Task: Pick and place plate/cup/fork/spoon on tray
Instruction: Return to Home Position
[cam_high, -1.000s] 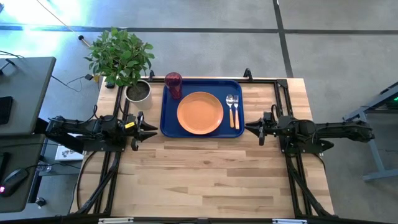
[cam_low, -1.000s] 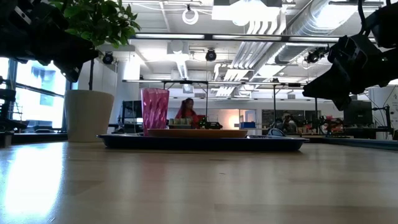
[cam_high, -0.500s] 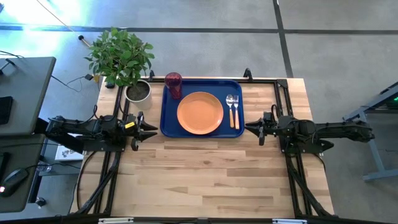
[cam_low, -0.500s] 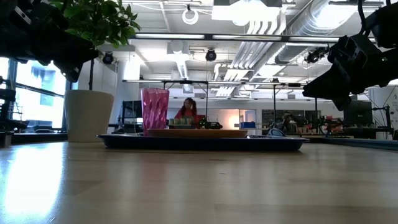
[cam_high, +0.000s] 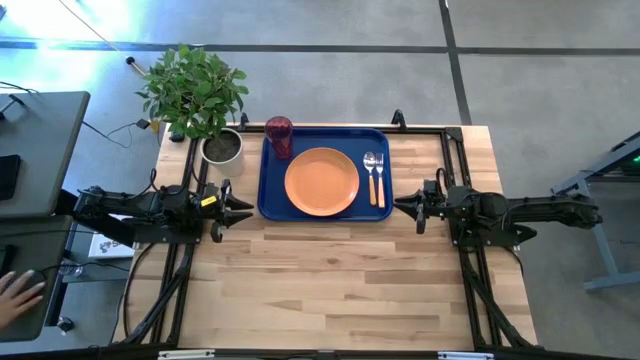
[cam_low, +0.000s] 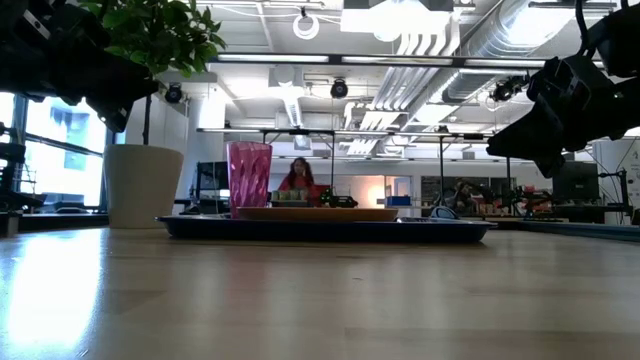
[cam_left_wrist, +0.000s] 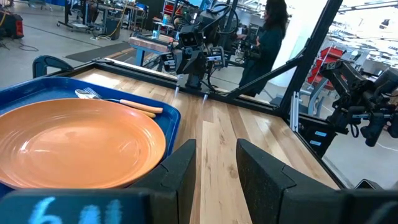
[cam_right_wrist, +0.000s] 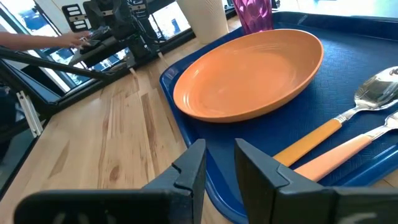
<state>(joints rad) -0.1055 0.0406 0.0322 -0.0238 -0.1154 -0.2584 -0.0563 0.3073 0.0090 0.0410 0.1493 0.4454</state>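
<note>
The dark blue tray (cam_high: 268, 195) lies at the table's far middle. On it rest the orange plate (cam_high: 321, 181) at the centre, the dark red cup (cam_high: 279, 136) upright in the far left corner, and the spoon (cam_high: 371, 172) and fork (cam_high: 380, 176) side by side on the right. My left gripper (cam_high: 243, 210) hovers open and empty just off the tray's left near corner. My right gripper (cam_high: 401, 205) hovers open and empty just right of the tray's near right corner. The plate also shows in both wrist views (cam_left_wrist: 74, 143) (cam_right_wrist: 252, 74).
A white pot (cam_high: 222, 147) with a green plant (cam_high: 194, 88) stands left of the tray at the far left. A black frame rail (cam_high: 455, 165) runs along the table's right side. Bare wood (cam_high: 330, 280) fills the near half. A person's hand (cam_high: 15, 295) shows off the table at left.
</note>
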